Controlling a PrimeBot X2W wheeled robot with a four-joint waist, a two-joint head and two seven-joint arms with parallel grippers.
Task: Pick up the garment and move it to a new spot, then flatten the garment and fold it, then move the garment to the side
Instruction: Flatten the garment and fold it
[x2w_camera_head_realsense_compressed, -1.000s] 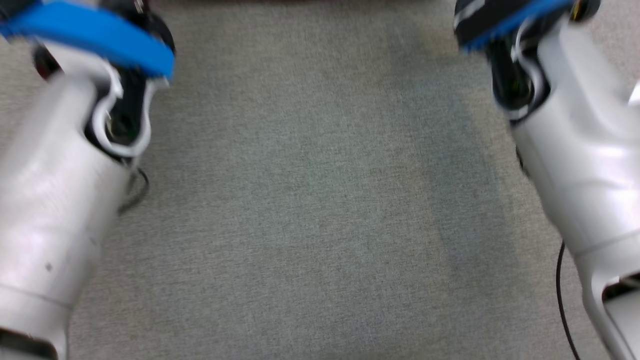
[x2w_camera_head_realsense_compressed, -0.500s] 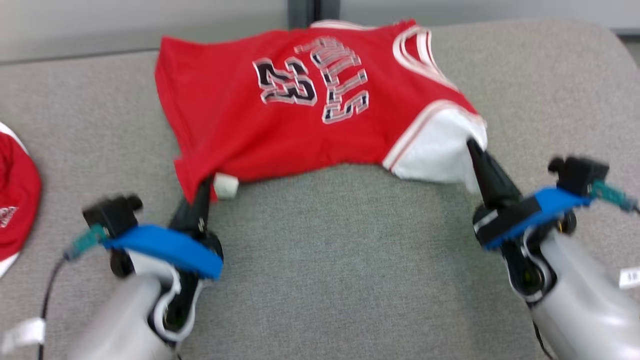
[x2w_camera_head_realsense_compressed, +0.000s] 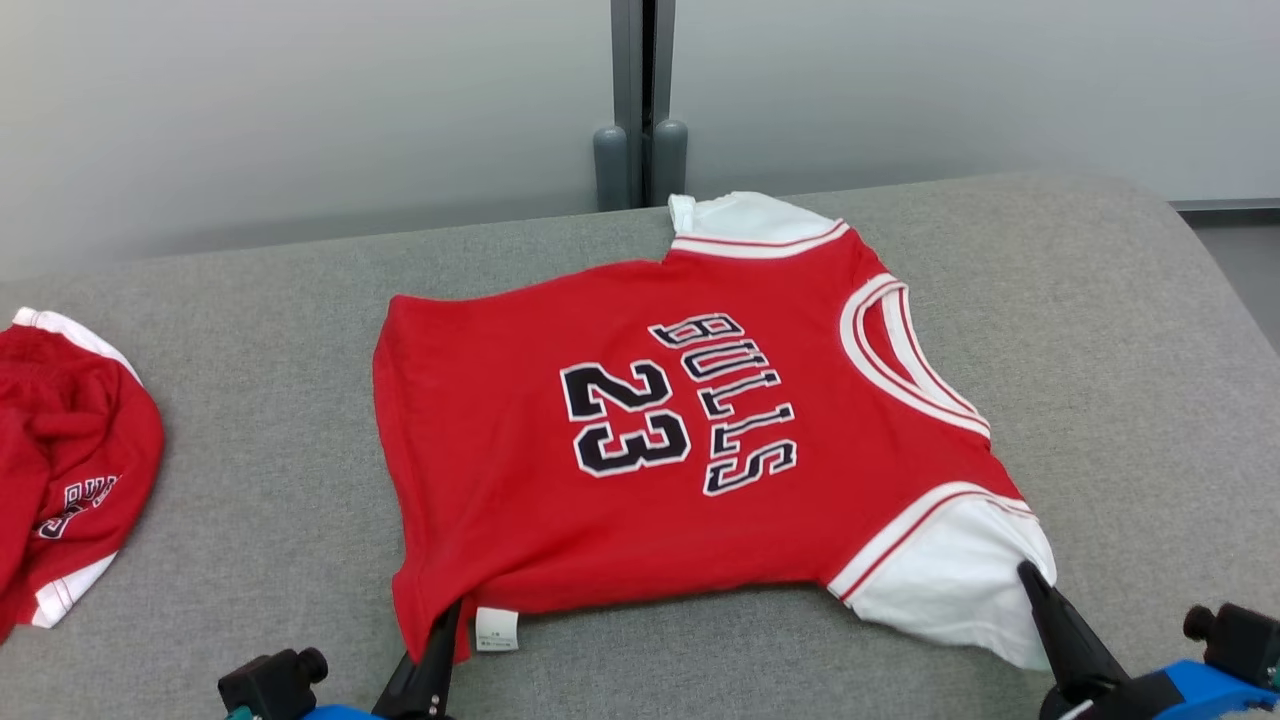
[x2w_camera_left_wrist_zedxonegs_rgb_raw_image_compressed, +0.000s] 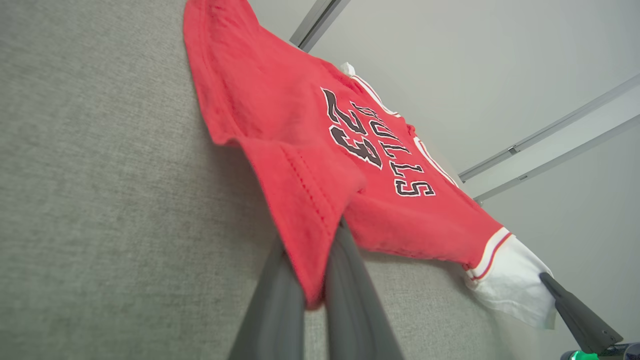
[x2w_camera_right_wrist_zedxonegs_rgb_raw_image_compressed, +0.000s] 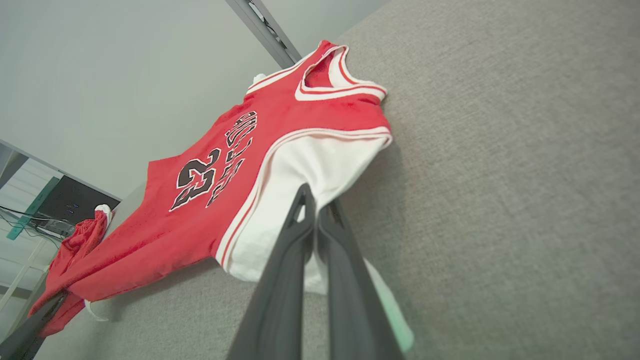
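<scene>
The garment (x2w_camera_head_realsense_compressed: 650, 470) is a red jersey with "BULLS 23" in black and white sleeves, spread face up on a grey fabric surface (x2w_camera_head_realsense_compressed: 1100, 330). My left gripper (x2w_camera_head_realsense_compressed: 450, 615) is shut on its near hem corner, beside a small white label. In the left wrist view the red hem (x2w_camera_left_wrist_zedxonegs_rgb_raw_image_compressed: 300, 200) is pinched between the two dark fingers (x2w_camera_left_wrist_zedxonegs_rgb_raw_image_compressed: 350, 290). My right gripper (x2w_camera_head_realsense_compressed: 1025, 572) is shut on the near white sleeve (x2w_camera_right_wrist_zedxonegs_rgb_raw_image_compressed: 310, 165). In the right wrist view the fingers (x2w_camera_right_wrist_zedxonegs_rgb_raw_image_compressed: 280, 280) close together on it. The near edge sags between the two grips.
A second red garment (x2w_camera_head_realsense_compressed: 70, 450) lies bunched at the far left of the surface. A pale wall with a grey post (x2w_camera_head_realsense_compressed: 640, 100) stands behind. The surface rounds off at its right edge (x2w_camera_head_realsense_compressed: 1230, 290), and bare fabric lies right of the jersey.
The head camera has tilted up from my forearms to the whole jersey. Both grippers keep their grips, and the jersey now lies flatter and more spread out.
</scene>
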